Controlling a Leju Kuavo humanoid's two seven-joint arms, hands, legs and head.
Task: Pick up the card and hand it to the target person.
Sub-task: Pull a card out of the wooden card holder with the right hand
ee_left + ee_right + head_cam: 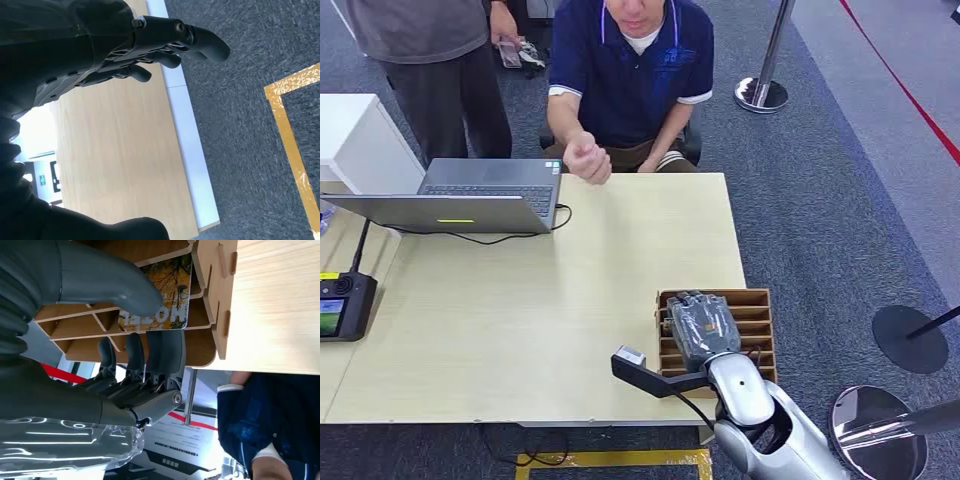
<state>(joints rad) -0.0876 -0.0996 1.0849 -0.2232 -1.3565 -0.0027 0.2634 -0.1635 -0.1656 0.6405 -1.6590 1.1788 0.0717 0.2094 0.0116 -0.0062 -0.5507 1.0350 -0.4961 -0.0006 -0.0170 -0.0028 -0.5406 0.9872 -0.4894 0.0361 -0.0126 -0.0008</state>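
Right hand (124, 355) flanks card (166, 300).

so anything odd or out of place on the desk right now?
Nothing stands out. The slotted wooden card rack sits square at the table's corner, the card upright in its slot under the right robot hand. The laptop is open, its cable trailing loosely.

Our right hand (703, 328) sits over the slotted wooden rack (758, 305), whose thin dividers crowd the fingers (132, 347) on both sides, with the card (166, 300) standing just ahead of the thumb. Beyond the fingertips we have bare table (546, 300) up to the seated person's fist (586, 160). The laptop (471, 195) and its cable block the far left.
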